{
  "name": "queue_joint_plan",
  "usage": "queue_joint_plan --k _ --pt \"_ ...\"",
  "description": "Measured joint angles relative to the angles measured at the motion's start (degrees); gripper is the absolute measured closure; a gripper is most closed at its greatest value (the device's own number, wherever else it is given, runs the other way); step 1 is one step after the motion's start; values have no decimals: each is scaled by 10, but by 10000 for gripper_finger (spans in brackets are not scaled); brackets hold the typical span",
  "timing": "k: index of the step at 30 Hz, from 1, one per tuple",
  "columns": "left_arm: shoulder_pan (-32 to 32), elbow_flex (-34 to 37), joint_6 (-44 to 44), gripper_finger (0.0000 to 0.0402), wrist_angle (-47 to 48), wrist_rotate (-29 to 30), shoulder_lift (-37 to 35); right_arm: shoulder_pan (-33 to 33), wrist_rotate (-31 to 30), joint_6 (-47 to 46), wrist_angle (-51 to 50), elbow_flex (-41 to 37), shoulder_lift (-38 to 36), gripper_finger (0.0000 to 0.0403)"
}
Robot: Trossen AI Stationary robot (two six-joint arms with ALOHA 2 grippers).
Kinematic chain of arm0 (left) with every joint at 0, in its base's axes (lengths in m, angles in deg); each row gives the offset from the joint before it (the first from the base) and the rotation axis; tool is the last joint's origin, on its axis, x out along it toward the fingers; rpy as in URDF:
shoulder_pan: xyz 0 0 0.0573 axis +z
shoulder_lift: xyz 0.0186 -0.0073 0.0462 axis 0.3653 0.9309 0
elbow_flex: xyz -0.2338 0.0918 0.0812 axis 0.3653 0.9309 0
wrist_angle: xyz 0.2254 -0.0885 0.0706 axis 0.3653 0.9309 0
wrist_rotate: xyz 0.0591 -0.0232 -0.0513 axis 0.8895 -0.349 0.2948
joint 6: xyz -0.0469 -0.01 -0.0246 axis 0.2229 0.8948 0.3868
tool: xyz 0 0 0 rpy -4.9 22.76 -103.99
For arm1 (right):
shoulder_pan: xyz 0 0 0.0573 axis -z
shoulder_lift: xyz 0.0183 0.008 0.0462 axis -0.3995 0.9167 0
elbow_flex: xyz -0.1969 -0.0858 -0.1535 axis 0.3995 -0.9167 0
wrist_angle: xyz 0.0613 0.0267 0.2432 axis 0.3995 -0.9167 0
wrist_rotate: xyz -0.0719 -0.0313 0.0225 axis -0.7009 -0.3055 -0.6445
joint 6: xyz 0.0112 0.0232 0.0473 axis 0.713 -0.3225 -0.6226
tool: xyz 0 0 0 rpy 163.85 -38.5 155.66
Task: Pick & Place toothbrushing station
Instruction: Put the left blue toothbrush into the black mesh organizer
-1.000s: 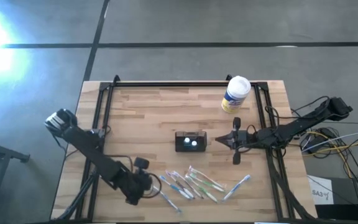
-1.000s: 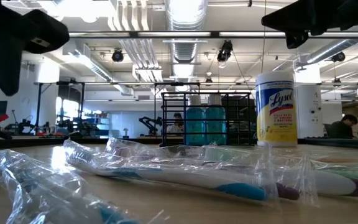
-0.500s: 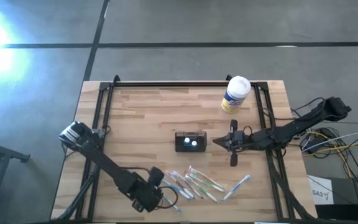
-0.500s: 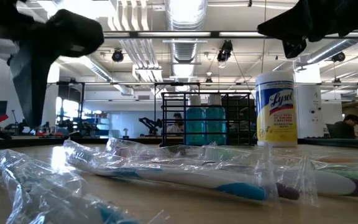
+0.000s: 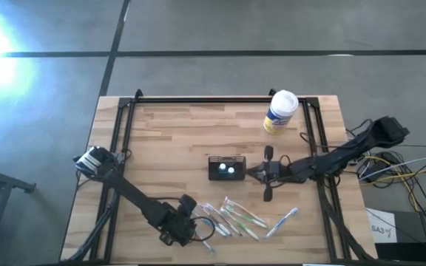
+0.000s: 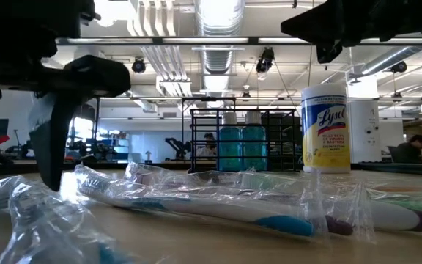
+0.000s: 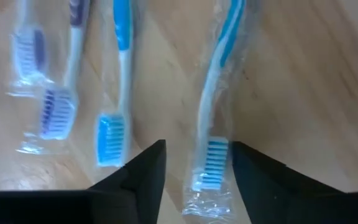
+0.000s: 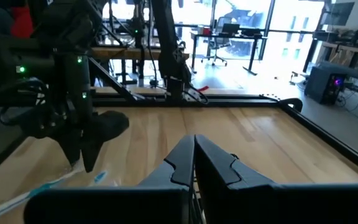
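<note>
The black toothbrush holder (image 5: 228, 168) stands on its base at the table's middle. Several plastic-wrapped toothbrushes (image 5: 235, 218) lie flat near the front edge. My left gripper (image 5: 191, 225) is open and low over their left end. In the left wrist view its fingers (image 7: 197, 146) stand on either side of the bristle end of a blue-and-white wrapped toothbrush (image 7: 215, 124); whether they touch it I cannot tell. My right gripper (image 5: 250, 172) is shut (image 8: 194, 140) and empty. It points toward the table's left, just right of the holder, and is raised above the table.
A white-and-yellow wipes canister (image 5: 280, 111) stands at the far right and also shows in the low view (image 6: 333, 128). A black frame rail (image 5: 213, 100) runs along the table's edges. Bare wood lies at the far left.
My left gripper has gone toward the table's right edge and come down at the left end of the toothbrush pile. My right gripper has gone toward the table's left, closer to the black holder. The holder and the toothbrushes have stayed where they were.
</note>
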Motion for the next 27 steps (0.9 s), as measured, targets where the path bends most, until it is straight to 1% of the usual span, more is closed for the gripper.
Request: queue_joint_plan --k 4,9,11,13,16,18,21,24,27 --pt "0 9 -4 260 -3 -3 -2 0 3 -1 -1 13 19 394" --pt "0 10 -7 333 -3 -14 -3 0 3 -1 -1 18 29 394" --pt "1 10 -10 364 1 -8 -4 0 4 -2 -1 19 30 394" --pt "1 8 -11 385 7 -5 -5 0 4 -2 -1 19 30 394" --pt "1 2 -11 384 16 3 -5 0 4 -2 -1 19 30 394" --pt "1 -6 -12 369 31 14 -5 0 4 -2 -1 19 30 394" --pt "1 -29 -12 350 82 34 -5 0 6 -2 -1 19 30 394" --pt "-1 -61 -9 354 145 68 -6 0 40 -3 -1 20 30 394" --pt "-6 -99 -8 373 210 115 -6 0 89 -28 1 31 34 394"
